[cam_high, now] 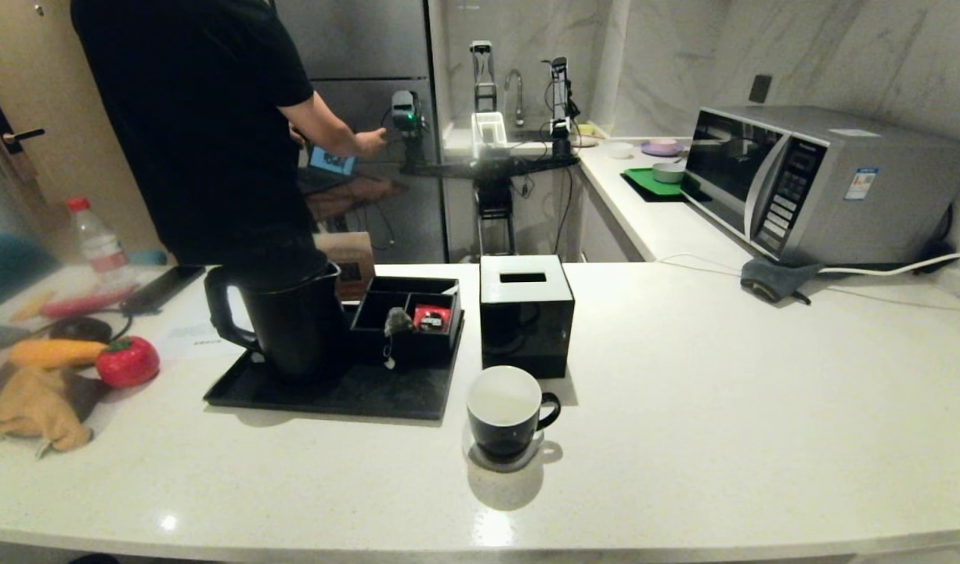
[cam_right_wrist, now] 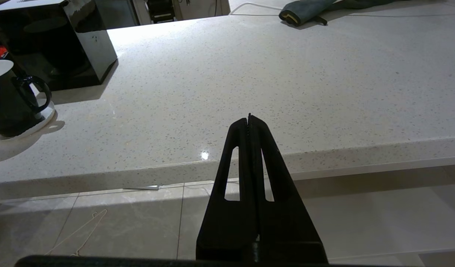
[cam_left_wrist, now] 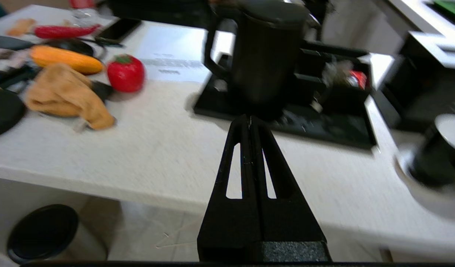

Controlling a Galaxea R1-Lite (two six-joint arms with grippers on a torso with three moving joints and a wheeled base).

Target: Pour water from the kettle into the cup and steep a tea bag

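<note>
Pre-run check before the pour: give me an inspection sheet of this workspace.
Surface: white counter, dry as far as seen.
Job's things: kettle upright on black tray, lid on; cup empty, on a coaster in front of black box; tea bag in organizer, string over its edge, beside red packet.
Clutter: toy tomato, corn, yellow cloth, bottle, phone, grey cloth.
Grippers: left gripper shut, at the counter's edge, pointing at the kettle; right gripper shut, at the edge, right of the cup.
Cables: white cord from microwave.
Surroundings: person behind counter; sink area beyond.
</note>
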